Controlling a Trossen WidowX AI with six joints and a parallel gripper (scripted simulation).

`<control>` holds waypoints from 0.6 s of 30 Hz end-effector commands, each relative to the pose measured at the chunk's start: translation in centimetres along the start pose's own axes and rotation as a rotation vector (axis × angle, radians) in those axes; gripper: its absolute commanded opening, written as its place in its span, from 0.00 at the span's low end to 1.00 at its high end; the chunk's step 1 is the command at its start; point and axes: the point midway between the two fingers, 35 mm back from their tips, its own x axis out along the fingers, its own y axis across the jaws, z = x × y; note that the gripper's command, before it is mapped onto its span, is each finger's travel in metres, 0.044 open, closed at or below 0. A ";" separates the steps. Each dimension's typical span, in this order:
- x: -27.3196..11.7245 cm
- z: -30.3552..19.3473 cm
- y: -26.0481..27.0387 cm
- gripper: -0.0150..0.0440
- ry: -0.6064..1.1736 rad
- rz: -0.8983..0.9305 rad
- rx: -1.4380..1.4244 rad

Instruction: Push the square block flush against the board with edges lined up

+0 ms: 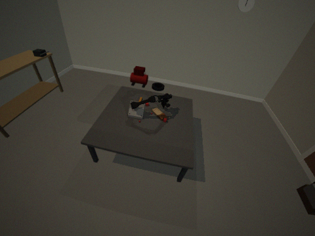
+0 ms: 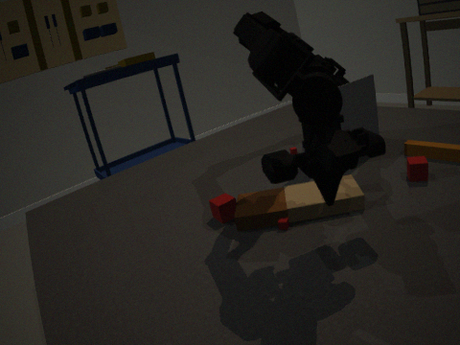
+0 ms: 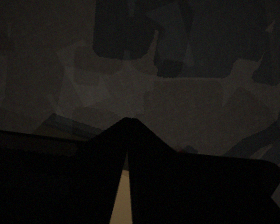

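Observation:
The square block, darker brown wood (image 1: pixel 162 117) (image 2: pixel 261 211), lies flat at one end of the light wooden board (image 1: pixel 157 111) (image 2: pixel 307 202). In the exterior view its side appears to meet the board's end, and their long edges look roughly in line; a very thin gap cannot be ruled out. My gripper (image 2: pixel 331 203) (image 3: pixel 130 124) is shut and empty, pointing down. In the exterior view its tips overlap the board's near side, well away from the block; their exact height and any contact are unclear. The dark wrist view shows light wood between the fingers.
A red cube (image 1: pixel 165 119) (image 2: pixel 223 208) is close to the block's outer end. A small red cube (image 2: pixel 284 223) lies by the near side of the joint. Another red cube (image 1: pixel 147 104) (image 2: pixel 417 169) and an orange bar (image 1: pixel 140 99) (image 2: pixel 433 151) lie farther off.

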 end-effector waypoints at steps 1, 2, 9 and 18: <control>-0.5 -0.2 -0.1 0.25 0.004 0.009 0.010; -0.5 -0.3 -0.3 0.25 0.004 0.009 0.015; -0.5 -2.5 -5.3 0.25 0.003 0.008 0.225; -0.4 -5.5 -10.3 0.25 0.010 0.003 0.442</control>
